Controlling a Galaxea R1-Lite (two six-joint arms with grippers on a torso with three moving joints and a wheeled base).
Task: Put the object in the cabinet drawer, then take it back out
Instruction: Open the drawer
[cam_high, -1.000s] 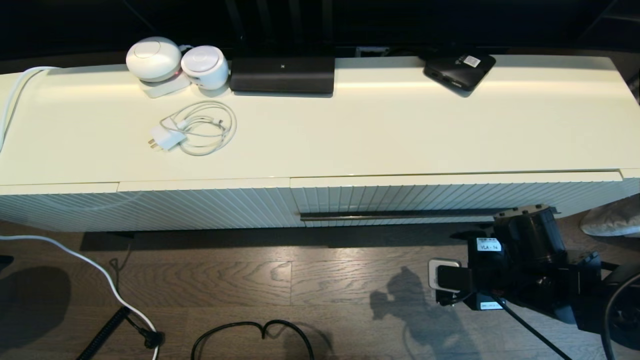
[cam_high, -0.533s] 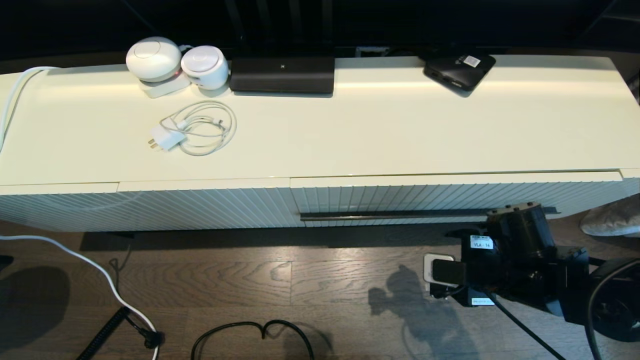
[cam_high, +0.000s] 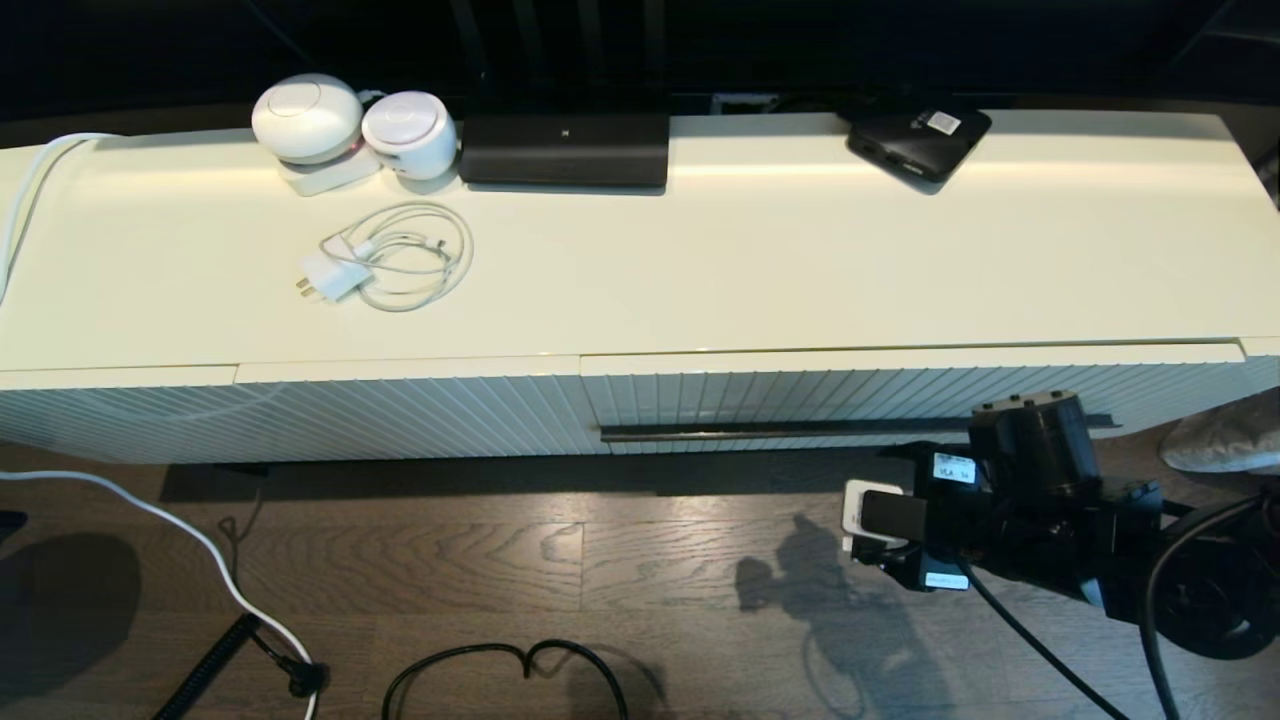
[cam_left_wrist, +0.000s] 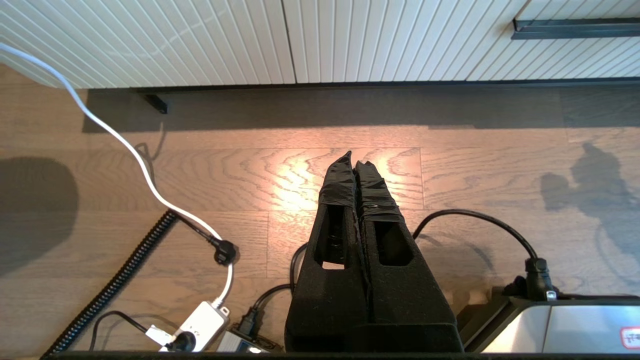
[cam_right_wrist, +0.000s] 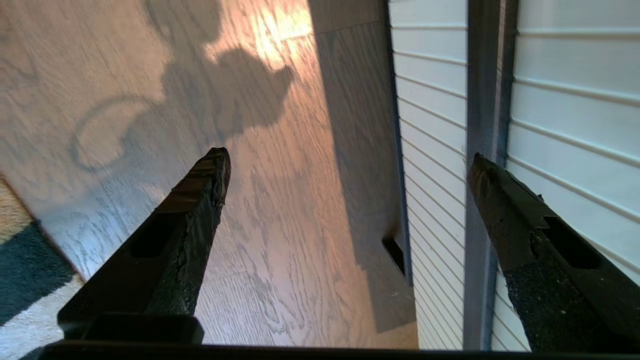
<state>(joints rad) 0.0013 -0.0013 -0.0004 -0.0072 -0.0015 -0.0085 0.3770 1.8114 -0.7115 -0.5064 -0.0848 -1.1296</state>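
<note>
Your cabinet drawer (cam_high: 900, 395) sits closed, its dark handle bar (cam_high: 800, 430) running across the ribbed front. No umbrella shows anywhere. Your right gripper (cam_right_wrist: 345, 165) hangs spread wide beside that bar; your left gripper (cam_left_wrist: 354, 165) is pressed closed over the floor.

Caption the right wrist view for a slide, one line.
Open right gripper beside the closed cabinet drawer, one finger near its dark handle bar, above the wood floor.
</note>
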